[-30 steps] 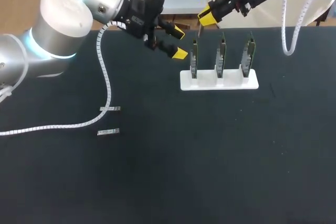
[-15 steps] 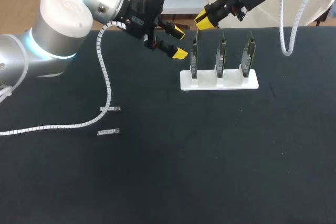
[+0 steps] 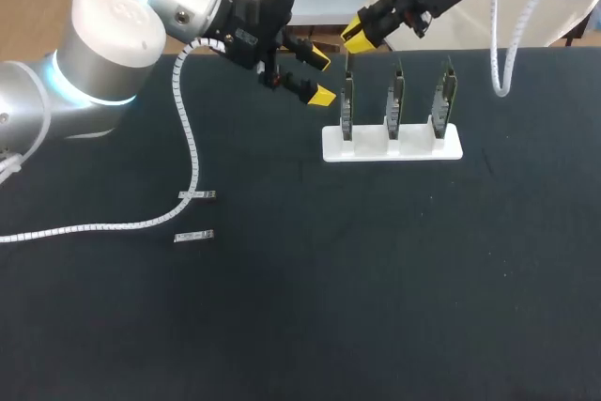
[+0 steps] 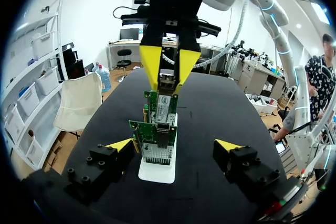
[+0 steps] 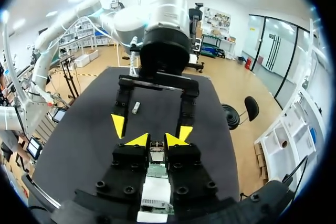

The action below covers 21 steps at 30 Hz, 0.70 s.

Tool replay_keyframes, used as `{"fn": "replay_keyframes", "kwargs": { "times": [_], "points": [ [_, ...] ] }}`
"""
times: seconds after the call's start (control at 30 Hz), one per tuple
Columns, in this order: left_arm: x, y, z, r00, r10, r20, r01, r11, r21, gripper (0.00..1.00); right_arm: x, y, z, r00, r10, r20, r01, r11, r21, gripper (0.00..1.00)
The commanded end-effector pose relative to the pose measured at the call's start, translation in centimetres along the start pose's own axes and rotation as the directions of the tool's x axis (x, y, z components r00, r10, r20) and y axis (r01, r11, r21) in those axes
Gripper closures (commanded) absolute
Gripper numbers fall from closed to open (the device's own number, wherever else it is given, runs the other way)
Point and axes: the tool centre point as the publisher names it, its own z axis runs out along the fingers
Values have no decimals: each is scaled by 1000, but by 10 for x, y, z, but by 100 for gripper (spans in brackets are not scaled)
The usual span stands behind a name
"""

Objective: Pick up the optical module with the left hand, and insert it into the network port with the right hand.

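Optical module: a small silver piece held in the air above the left end of the white stand, not touching any card.
Right gripper: clenched on the optical module from both sides, tips pointing down toward the stand's left end.
Network port: the metal cage on the card in the stand's left slot.
Cards: three green boards standing upright in the stand's slots.
Left gripper: fingers spread, grasping nothing, just left of the stand at card height.
Step in hand: probably the insertion, since the module already sits in the right gripper.
Doing it well: line the module's long axis up square with the cage before any push. Press slowly and straight, because the stand looks light and may slide or tip. Release only once the module is seated.
Spare pieces: two small silver pieces lying flat, well left of the stand.
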Motion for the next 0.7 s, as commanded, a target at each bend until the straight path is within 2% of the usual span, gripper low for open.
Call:
{"fn": "replay_keyframes", "kwargs": {
  "times": [0.03,0.7],
  "points": [
    [-1,2,0,1000,0,-4,0,1000,5,0,-2,0,4,1000,6,-8,-6,1000,12,100],
    [-1,2,0,1000,0,-4,0,1000,5,0,4,4,-1,1000,31,5,-31,999,12,100]
  ]
}}
